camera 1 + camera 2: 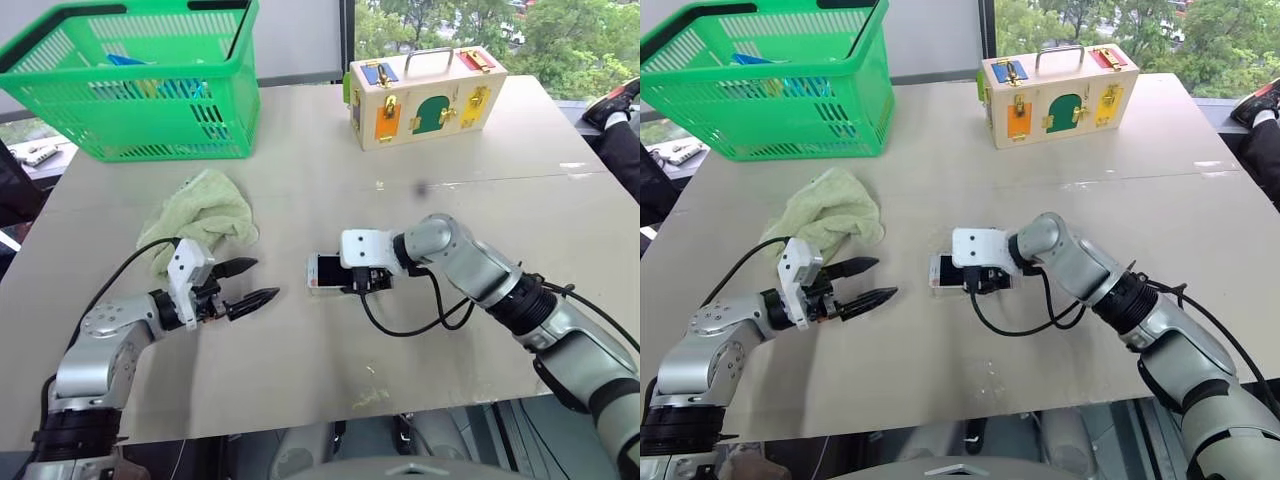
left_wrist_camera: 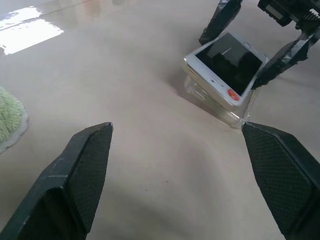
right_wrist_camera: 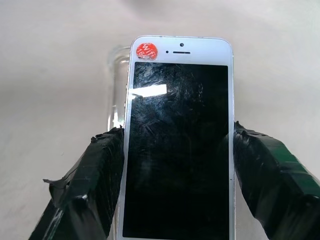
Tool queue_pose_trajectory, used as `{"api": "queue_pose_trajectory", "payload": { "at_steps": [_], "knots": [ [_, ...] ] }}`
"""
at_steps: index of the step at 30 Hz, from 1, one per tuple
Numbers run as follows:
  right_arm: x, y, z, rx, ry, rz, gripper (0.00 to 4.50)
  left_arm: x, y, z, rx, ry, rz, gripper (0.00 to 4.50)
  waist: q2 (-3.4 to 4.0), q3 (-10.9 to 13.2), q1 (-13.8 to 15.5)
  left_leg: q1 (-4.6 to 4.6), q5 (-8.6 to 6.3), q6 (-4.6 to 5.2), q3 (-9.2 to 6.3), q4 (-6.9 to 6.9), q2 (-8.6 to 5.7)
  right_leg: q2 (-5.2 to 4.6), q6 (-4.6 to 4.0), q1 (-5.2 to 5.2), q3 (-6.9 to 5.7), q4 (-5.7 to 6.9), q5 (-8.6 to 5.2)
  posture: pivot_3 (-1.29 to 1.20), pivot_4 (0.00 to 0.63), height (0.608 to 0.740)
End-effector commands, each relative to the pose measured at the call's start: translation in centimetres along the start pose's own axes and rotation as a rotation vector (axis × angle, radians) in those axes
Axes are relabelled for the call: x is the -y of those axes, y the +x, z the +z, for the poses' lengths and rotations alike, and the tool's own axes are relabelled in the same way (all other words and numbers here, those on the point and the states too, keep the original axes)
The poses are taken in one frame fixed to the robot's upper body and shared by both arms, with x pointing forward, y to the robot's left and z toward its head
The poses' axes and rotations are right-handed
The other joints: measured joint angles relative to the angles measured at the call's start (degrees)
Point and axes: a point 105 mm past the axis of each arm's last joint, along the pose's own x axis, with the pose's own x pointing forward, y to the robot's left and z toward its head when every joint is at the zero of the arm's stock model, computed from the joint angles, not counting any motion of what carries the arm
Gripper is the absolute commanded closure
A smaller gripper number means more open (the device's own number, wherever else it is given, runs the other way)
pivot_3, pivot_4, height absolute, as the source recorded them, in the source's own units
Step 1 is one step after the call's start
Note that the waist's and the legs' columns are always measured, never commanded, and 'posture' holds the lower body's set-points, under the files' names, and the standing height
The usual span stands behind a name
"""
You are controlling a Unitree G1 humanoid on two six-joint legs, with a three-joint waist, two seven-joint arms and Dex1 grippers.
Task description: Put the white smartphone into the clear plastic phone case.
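White smartphone (image 3: pixel 180 150) (screen up) between right hand's fingers (image 3: pixel 95 185).

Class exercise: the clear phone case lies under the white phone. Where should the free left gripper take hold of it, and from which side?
Probably the clear plastic phone case's exposed long edge, approached from the left gripper's side: the right gripper already flanks the white smartphone, which sits askew on it.

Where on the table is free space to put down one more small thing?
Bare: the middle strip between the green basket and the wooden box, and the table's near edge. Crowded: around the phone, right gripper, and towel.
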Motion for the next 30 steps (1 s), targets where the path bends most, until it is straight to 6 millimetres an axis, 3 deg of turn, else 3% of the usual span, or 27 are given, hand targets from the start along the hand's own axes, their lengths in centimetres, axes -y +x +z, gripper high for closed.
{"api": "queue_pose_trajectory", "payload": {
  "at_steps": [1, 5, 11, 21, 30],
  "knots": [
    [0.3, -0.4, 0.5, -0.036, -0.072, 0.045, 1.59, 0.3, -0.1, 0.5, 0.011, 0.037, -0.008, 0.26, 0.00, 0.0, 0.0, 0.00, -0.02, -0.03, 0.00, 0.00, 0.00, 0.00, 0.00, 0.00, 0.01, 0.00, 0.00, 0.00, 0.150, 0.740],
    [0.5, -0.6, 0.0, -0.098, -0.101, 0.071, 1.60, 0.4, -0.1, 0.4, 0.011, 0.036, -0.011, 0.26, 0.00, 0.0, 0.0, 0.01, -0.02, -0.04, 0.00, 0.00, 0.00, 0.00, 0.00, 0.00, 0.01, 0.00, 0.00, 0.00, 0.150, 0.740],
    [1.9, -2.0, 1.2, -0.101, -0.065, 0.038, 1.64, 0.5, -0.1, 0.2, 0.011, 0.033, -0.012, 0.26, 0.01, 0.0, 0.0, 0.01, -0.03, -0.08, -0.01, 0.00, -0.01, 0.00, 0.00, 0.00, 0.00, 0.01, 0.00, 0.00, 0.150, 0.740],
    [2.0, -4.1, 1.9, -0.143, -0.006, 0.044, 1.69, 0.7, 0.2, 0.1, 0.023, 0.024, -0.036, 0.26, 0.01, 0.0, -0.1, 0.00, -0.06, -0.07, 0.00, 0.00, 0.00, 0.00, -0.01, -0.04, 0.01, 0.03, 0.00, 0.00, 0.150, 0.740],
    [0.7, -4.3, -0.2, -0.233, 0.022, 0.065, 1.70, 2.3, 0.0, 0.7, 0.062, 0.020, -0.148, 0.26, 0.01, 0.0, 0.0, -0.02, -0.06, -0.07, 0.00, 0.00, -0.01, -0.02, -0.01, -0.05, 0.01, 0.03, 0.00, 0.00, 0.150, 0.740]
  ]
}}
